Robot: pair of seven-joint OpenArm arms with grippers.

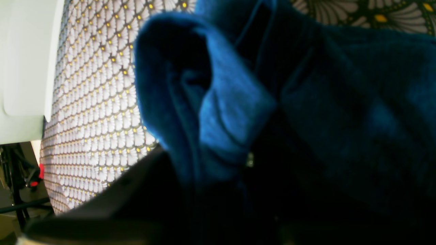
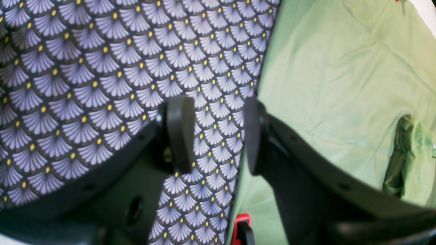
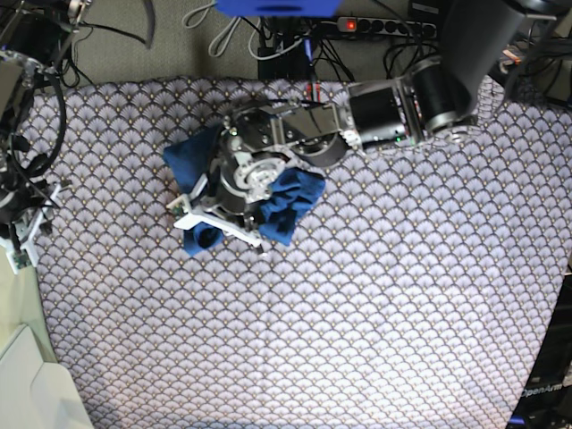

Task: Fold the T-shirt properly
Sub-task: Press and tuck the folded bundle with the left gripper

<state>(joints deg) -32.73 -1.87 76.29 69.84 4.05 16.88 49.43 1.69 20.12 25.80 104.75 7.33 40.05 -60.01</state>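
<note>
One blue T-shirt [image 3: 290,201], two arms, one patterned tablecloth [image 3: 402,295]

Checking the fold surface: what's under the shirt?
The shirt lies bunched on the scallop-patterned cloth, which shows all around it. The left claw sits over its middle, hiding that part; nothing beneath the folds shows.

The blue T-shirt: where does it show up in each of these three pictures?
Left wrist view: the T-shirt fills the middle and right, bunched close to the camera.
Right wrist view: not in it; only the tablecloth, a green cloth and the part-open right hand.
Base view: upper middle-left, a crumpled heap under the left arm.
Shared landmark: the fan-patterned tablecloth.
</note>
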